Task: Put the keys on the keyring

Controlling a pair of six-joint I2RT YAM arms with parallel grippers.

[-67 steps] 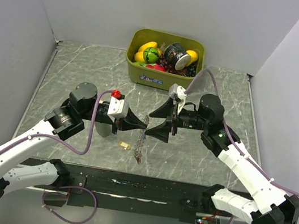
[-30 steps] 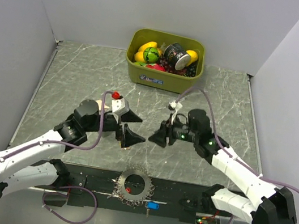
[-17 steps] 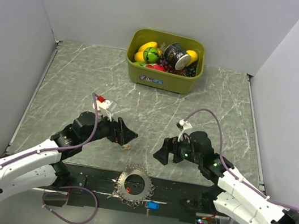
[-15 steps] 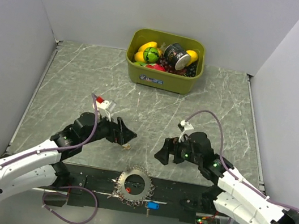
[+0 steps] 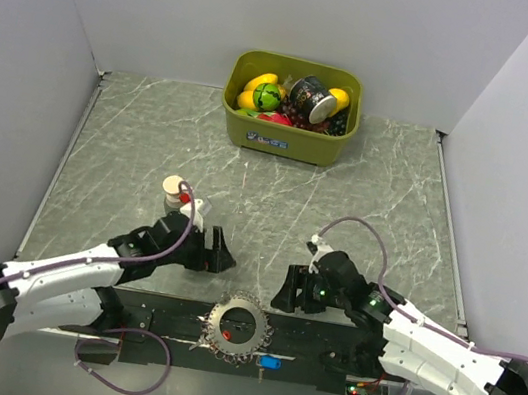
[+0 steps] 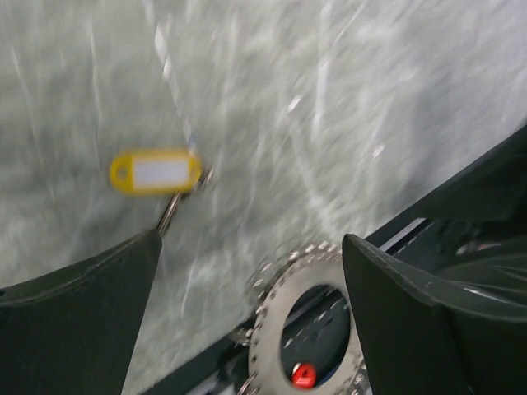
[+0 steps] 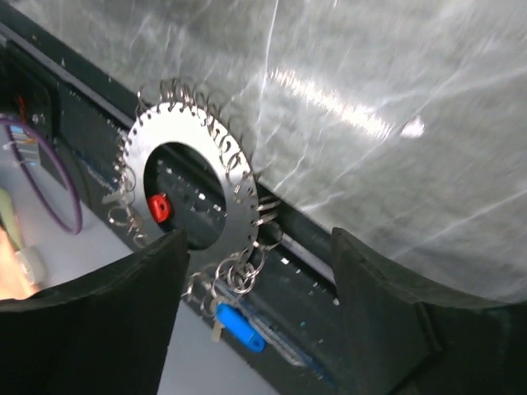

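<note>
The keyring [image 5: 219, 318] is a flat silvery ring with small split rings round its rim. It lies across the black rail [image 5: 162, 320] at the table's near edge. A red tag [image 5: 224, 334] sits in its hole and a blue key [image 5: 267, 362] hangs from its rim. In the right wrist view the keyring [image 7: 193, 136], red tag [image 7: 158, 206] and blue key [image 7: 239, 327] lie below my open right gripper [image 7: 257, 237]. The yellow key [image 6: 155, 173] lies apart on the marble beyond my open left gripper [image 6: 253, 239], with the keyring [image 6: 268, 329] under it. Neither gripper holds anything.
An olive-green bin [image 5: 283, 142] full of toy fruit and a can stands at the back centre. Grey walls close the marble table [image 5: 132, 135] on three sides. My left gripper [image 5: 217, 254] and right gripper [image 5: 287, 293] hover low near the front rail.
The keyring hung between both grippers at first; it now lies let go on the rail. Both arms have drawn back and down toward the near edge.
</note>
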